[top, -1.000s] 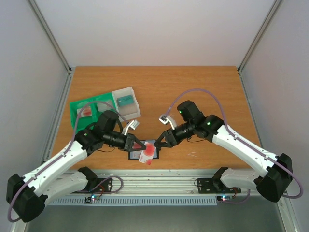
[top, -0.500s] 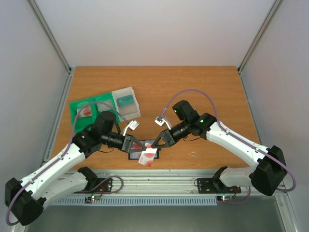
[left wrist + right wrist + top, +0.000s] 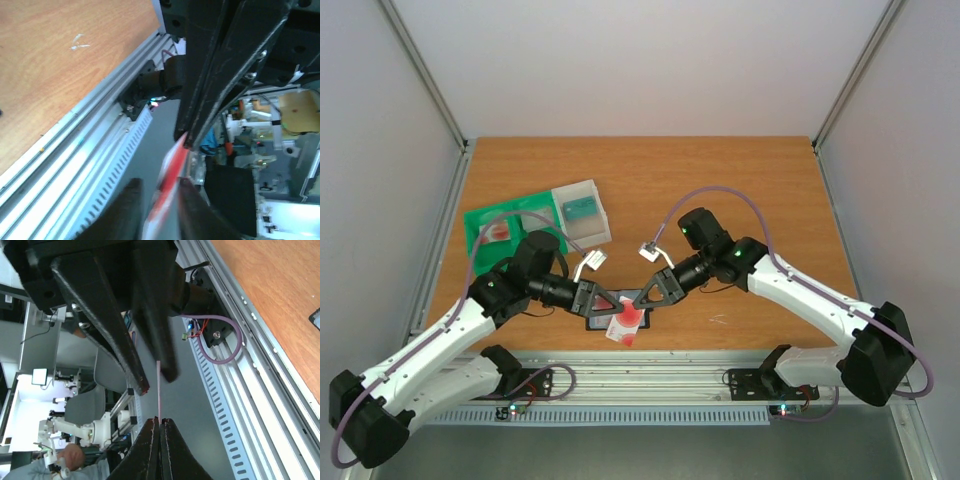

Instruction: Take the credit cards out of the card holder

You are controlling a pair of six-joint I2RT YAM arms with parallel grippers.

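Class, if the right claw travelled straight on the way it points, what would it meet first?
Probably the left claw, facing it just beyond the credit card that the right claw pinches; depth is unclear.

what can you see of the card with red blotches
The card is thin and whitish with red blotches, plastic by its look. It is near the table's front edge, overlapping the black holder from above. The right pincer is shut on one end; the left pincer has its fingers slightly apart around the other.
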